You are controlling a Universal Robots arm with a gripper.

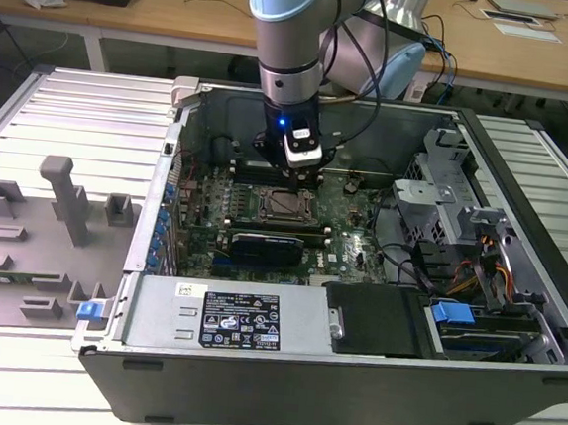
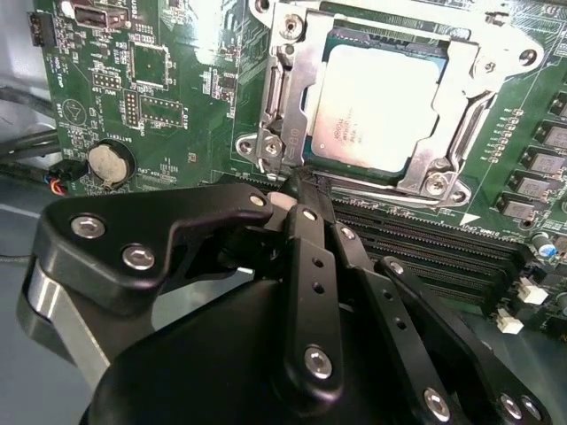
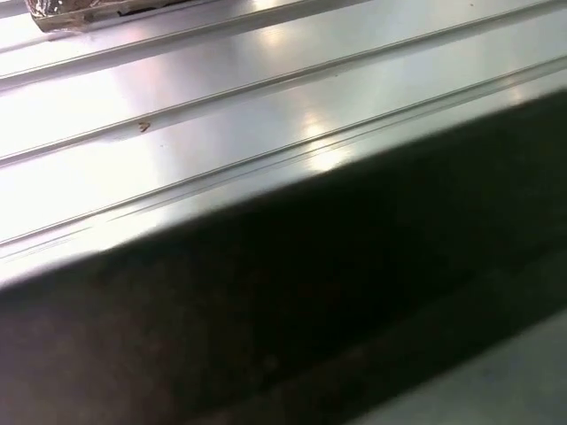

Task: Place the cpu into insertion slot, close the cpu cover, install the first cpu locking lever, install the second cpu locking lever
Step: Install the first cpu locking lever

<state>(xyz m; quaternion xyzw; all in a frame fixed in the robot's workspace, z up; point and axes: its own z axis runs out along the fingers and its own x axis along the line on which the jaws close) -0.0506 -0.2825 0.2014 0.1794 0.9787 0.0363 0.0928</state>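
Observation:
The cpu (image 2: 376, 106), a flat square chip with a pale metal top, lies in the insertion slot (image 2: 354, 37) on the green motherboard. The silver cpu cover (image 2: 456, 106) lies flat over it, and the chip shows through its window. A thin metal lever rod (image 2: 372, 188) runs along the socket's edge nearest my fingers. My gripper (image 2: 288, 195) is shut, with its tips at the socket's corner beside a hooked lever end (image 2: 270, 146). I cannot tell whether they touch it. In the exterior view my gripper (image 1: 302, 174) hangs just behind the socket (image 1: 287, 205).
Long black memory slots (image 2: 425, 248) run beside the socket, and a coin battery (image 2: 109, 161) sits nearby. A black graphics card (image 1: 271, 243), power supply (image 1: 225, 317) and drive cage (image 1: 444, 207) crowd the case. Grey fixture blocks (image 1: 55, 212) stand on the ribbed metal table (image 3: 221, 115).

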